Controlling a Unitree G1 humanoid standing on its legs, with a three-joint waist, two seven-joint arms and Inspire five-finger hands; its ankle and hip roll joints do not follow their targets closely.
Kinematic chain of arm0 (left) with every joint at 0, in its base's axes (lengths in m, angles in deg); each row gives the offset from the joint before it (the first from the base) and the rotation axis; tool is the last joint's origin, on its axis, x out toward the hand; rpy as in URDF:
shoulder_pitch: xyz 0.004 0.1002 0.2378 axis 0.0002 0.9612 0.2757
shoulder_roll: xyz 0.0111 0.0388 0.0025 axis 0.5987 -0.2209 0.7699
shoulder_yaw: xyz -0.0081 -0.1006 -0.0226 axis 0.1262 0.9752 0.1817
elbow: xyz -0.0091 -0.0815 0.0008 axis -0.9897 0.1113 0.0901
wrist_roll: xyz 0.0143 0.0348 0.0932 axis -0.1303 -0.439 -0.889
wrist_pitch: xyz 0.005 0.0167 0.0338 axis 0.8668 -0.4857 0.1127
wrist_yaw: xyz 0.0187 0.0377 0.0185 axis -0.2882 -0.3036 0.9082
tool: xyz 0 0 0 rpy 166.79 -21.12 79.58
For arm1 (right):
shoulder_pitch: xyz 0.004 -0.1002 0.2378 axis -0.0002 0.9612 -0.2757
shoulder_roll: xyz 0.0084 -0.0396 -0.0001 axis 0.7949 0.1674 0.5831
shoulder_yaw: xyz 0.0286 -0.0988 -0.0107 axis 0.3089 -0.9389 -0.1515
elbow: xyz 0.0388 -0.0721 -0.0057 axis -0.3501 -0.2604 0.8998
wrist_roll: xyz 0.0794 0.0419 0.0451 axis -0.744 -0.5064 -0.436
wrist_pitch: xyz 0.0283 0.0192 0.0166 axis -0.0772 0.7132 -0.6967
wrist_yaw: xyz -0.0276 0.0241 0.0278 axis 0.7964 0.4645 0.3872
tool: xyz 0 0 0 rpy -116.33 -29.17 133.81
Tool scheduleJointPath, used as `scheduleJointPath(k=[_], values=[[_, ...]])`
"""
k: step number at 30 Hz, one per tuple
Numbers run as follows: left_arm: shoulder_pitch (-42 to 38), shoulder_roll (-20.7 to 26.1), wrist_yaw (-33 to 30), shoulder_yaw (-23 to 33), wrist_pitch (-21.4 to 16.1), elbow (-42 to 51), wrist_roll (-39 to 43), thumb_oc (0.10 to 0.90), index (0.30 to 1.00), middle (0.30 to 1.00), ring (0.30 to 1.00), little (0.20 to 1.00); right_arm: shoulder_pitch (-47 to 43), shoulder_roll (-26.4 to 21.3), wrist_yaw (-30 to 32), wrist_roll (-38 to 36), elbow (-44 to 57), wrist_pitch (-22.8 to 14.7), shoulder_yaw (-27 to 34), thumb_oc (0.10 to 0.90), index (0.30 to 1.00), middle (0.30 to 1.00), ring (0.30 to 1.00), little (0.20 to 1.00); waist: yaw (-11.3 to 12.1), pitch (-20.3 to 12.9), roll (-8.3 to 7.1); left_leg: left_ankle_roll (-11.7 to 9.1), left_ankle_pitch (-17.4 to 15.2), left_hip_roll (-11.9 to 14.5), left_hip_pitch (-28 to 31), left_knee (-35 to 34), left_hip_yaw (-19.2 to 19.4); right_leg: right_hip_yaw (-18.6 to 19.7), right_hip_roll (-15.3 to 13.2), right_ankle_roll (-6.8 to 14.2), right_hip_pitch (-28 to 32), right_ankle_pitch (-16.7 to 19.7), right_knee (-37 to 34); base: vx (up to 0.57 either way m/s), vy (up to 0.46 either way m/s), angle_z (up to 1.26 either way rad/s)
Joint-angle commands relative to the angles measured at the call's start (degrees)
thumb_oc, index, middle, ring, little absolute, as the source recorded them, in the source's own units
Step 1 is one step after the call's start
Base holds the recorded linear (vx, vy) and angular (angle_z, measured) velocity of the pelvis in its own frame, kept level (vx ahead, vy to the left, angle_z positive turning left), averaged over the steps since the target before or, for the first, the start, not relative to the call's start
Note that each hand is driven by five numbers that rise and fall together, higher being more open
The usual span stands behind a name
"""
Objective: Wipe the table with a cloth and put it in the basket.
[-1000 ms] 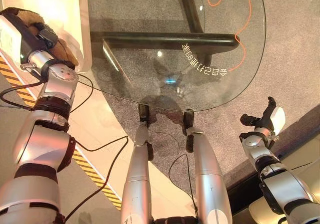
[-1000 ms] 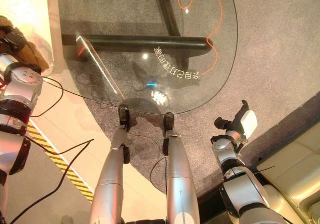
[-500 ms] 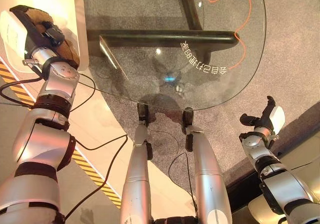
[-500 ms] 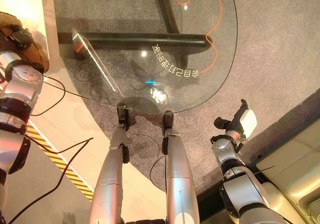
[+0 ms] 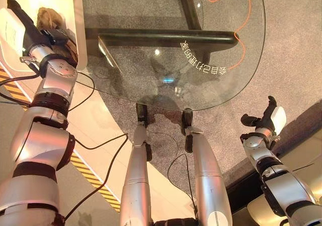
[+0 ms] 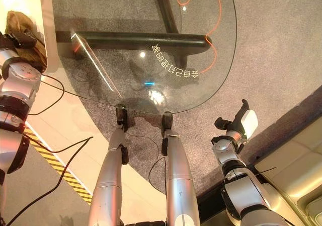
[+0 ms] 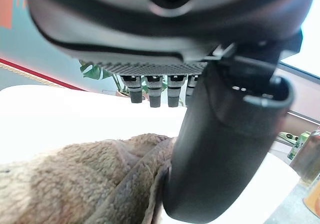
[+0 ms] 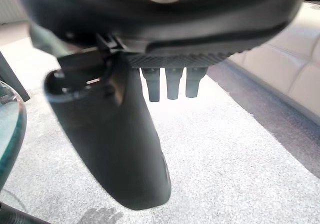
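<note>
The brown fluffy cloth [image 5: 49, 17] lies inside a white basket [image 5: 79, 40] on the left end of the glass table [image 5: 146, 80]. My left hand [image 5: 22, 27] is open just beside the cloth, fingers stretched out over the basket. In the left wrist view the cloth [image 7: 75, 179] sits under the straight thumb [image 7: 220, 149], touching it or nearly so, with nothing curled round it. My right hand [image 5: 269, 118] hangs open and idle over the grey carpet, right of the table; its thumb [image 8: 110, 144] and fingers are straight.
A black frame bar [image 5: 161, 36] runs under the glass, and an orange cable [image 5: 242, 42] curls near the table's right edge. Yellow-black floor tape [image 5: 90, 173] crosses the lower left. A cream sofa [image 6: 297, 155] stands at the lower right.
My left hand's fingers have straightened and let go of the cloth, which now rests in the white basket. The right hand has stayed put.
</note>
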Motion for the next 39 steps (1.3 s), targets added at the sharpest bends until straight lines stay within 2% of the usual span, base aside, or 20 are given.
scheduleJointPath(k=[1, 10, 15, 19, 21, 22, 26, 28, 30, 32, 35, 37, 39], values=[[-4.75, 6.89, -3.95, 0.52, -2.64, -2.20, -0.39, 0.800, 0.900, 0.900, 0.900, 0.900, 3.92, -2.76, 3.60, -0.07, 0.11, -1.26, 0.57, 0.800, 0.900, 0.900, 0.900, 0.900, 0.98, -1.44, -0.92, 5.03, -12.80, -4.69, 4.00, 7.63, 4.51, 4.17, 6.19, 2.46, 4.18, 8.37, -14.66, -0.02, -0.046, 0.00], [-2.54, 7.84, -7.25, 3.64, -10.94, 2.22, 1.84, 0.800, 0.900, 0.900, 0.900, 0.900, 5.82, -1.32, 4.01, -0.40, 0.33, -1.17, 0.95, 0.800, 0.900, 0.900, 0.900, 0.900, 1.19, -1.44, -0.24, 4.82, -12.40, -4.71, 9.44, 5.46, 3.97, 4.52, 6.42, 2.55, 9.08, 8.13, -15.34, -0.03, -0.060, 0.00], [-0.32, 8.59, -6.59, 5.90, -16.42, 6.94, 3.12, 0.800, 0.900, 0.900, 0.900, 0.900, 7.99, -0.67, 2.73, -0.54, -0.49, -0.85, 2.81, 0.800, 0.900, 0.900, 0.900, 0.900, 1.60, -1.44, 0.28, 4.29, -11.28, -4.57, 15.71, 1.98, 3.60, 4.75, 6.19, 3.30, 14.86, 8.74, -17.41, -0.03, -0.087, -0.01], [3.64, 9.15, -2.91, 9.43, -22.29, 10.46, 7.80, 0.800, 0.900, 0.900, 0.900, 0.900, 10.82, -0.54, -0.22, -0.88, -1.74, -1.14, 5.24, 0.800, 0.900, 0.900, 0.900, 0.900, 2.38, -1.45, 0.46, 3.41, -10.28, -4.36, 24.23, -2.74, 3.15, 3.97, 5.29, 4.20, 23.38, 9.06, -21.35, -0.03, -0.107, -0.03], [5.51, 9.15, -1.25, 10.69, -22.84, 11.20, 8.16, 0.800, 0.900, 0.900, 0.900, 0.900, 11.73, -0.54, -1.19, -1.08, -1.84, -0.93, 5.65, 0.800, 0.900, 0.900, 0.900, 0.900, 2.54, -1.92, 0.55, 3.23, -10.09, -4.39, 25.87, -3.80, 2.99, 3.85, 5.08, 4.36, 25.10, 9.17, -22.42, 0.02, -0.081, -0.05], [9.91, 9.04, 2.24, 12.75, -24.41, 13.09, 11.81, 0.800, 0.900, 0.900, 0.900, 0.900, 13.81, -0.59, -2.87, -1.34, -2.16, -0.49, 6.71, 0.800, 0.900, 0.900, 0.900, 0.900, 3.21, -4.31, 0.64, 2.93, -10.09, -4.43, 29.18, -6.36, 2.69, 3.73, 4.46, 4.70, 28.55, 9.01, -24.58, 0.04, -0.090, -0.05], [23.78, 6.16, 13.42, 19.15, -25.05, 17.61, 18.02, 0.800, 0.900, 0.900, 0.900, 0.900, 20.03, -0.27, -6.90, -0.83, -2.28, -0.46, 9.37, 0.800, 0.900, 0.900, 0.900, 0.900, 4.55, -9.98, 0.86, 2.30, -9.02, -4.46, 36.30, -12.79, 2.29, 3.29, 3.01, 5.45, 36.85, 9.74, -30.52, 0.08, -0.088, -0.03], [32.19, 3.02, 19.32, 22.12, -24.37, 19.45, 18.63, 0.800, 0.900, 0.900, 0.900, 0.900, 23.87, 0.51, -9.17, -0.69, -1.82, 0.27, 10.25, 0.800, 0.900, 0.900, 0.900, 0.900, 5.06, -12.96, 1.09, 2.16, -8.78, -4.56, 40.21, -15.18, 1.88, 2.83, 2.66, 5.55, 41.82, 9.91, -33.41, 0.09, -0.031, 0.13], [38.50, -0.18, 23.94, 24.07, -22.37, 20.68, 18.90, 0.800, 0.900, 0.900, 0.900, 0.900, 26.32, 1.19, -12.73, 0.07, -1.78, 0.38, 11.30, 0.800, 0.900, 0.900, 0.900, 0.900, 5.49, -15.23, 1.16, 2.17, -8.98, -4.58, 42.37, -15.82, 1.48, 2.21, 2.50, 5.49, 44.88, 9.94, -34.93, 0.11, -0.027, 0.19], [44.05, -3.75, 28.10, 24.66, -21.98, 20.64, 20.55, 0.800, 0.900, 0.900, 0.900, 0.900, 28.24, 1.91, -15.14, 1.28, -2.07, 0.81, 11.68, 0.800, 0.900, 0.900, 0.900, 0.900, 5.96, -17.22, 1.09, 2.23, -9.26, -4.59, 44.04, -15.92, 0.99, 1.62, 2.39, 5.46, 47.19, 9.93, -35.76, 0.10, -0.032, 0.20], [53.35, -10.46, 34.38, 25.24, -19.89, 18.43, 18.12, 0.800, 0.900, 0.900, 0.900, 0.900, 31.53, 3.33, -19.43, 3.11, -2.40, 1.61, 12.23, 0.800, 0.900, 0.900, 0.900, 0.900, 6.94, -20.61, 0.78, 2.43, -9.91, -4.54, 46.80, -15.92, 0.54, 0.38, 1.89, 5.70, 51.01, 9.97, -37.24, 0.14, -0.023, 0.32], [58.70, -14.47, 38.42, 25.24, -18.67, 13.05, 15.33, 0.800, 0.900, 0.900, 0.900, 0.900, 33.23, 4.33, -22.49, 4.55, -3.07, 2.92, 12.21, 0.800, 0.900, 0.900, 0.900, 0.900, 7.48, -23.06, 0.46, 2.47, -10.60, -4.25, 49.00, -15.92, 0.65, -0.19, 1.77, 5.65, 53.58, 9.84, -38.18, 0.20, -0.005, 0.19], [60.64, -16.28, 40.15, 24.96, -17.36, 9.27, 12.21, 0.800, 0.900, 0.900, 0.900, 0.900, 33.91, 4.84, -24.51, 5.76, -3.94, 3.48, 12.47, 0.800, 0.900, 0.900, 0.900, 0.900, 7.65, -24.16, 0.31, 2.46, -11.06, -4.00, 50.23, -15.92, 0.97, -0.51, 1.74, 5.55, 55.01, 9.76, -38.79, 0.14, 0.009, 0.00]])
